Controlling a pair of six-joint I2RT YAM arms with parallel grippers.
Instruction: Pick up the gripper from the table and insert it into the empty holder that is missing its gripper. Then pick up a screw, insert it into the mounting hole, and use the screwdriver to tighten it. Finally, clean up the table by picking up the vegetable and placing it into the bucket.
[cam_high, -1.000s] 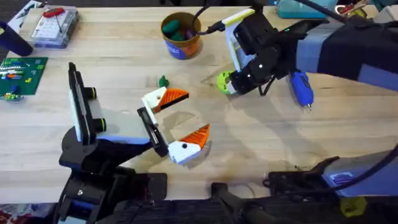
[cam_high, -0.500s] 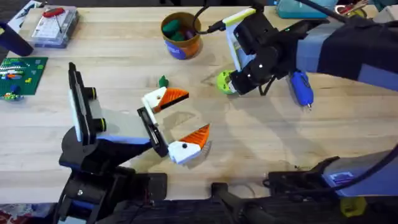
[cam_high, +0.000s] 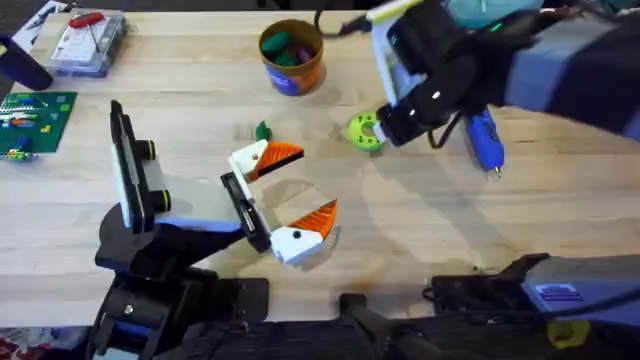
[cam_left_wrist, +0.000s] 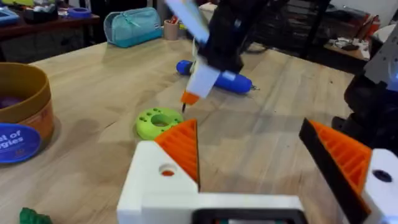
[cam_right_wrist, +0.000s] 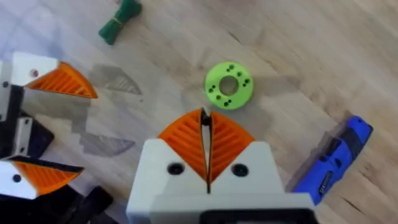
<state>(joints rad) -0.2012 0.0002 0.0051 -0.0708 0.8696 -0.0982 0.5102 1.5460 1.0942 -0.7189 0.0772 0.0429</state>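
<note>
Right gripper pinched shut, hovering by green ring at upper centre, left gripper wide open mid-frame, bucket up top.

A clear plastic box and green toy-brick baseplate lie far left.

Bucket blue label, partly cut off: "...l of" over "...ggies" in white. No other legible txt or nos.

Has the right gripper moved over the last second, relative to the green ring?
Yes. The right gripper has lifted off the green ring, toward the table's far edge; the ring stayed put.
</note>
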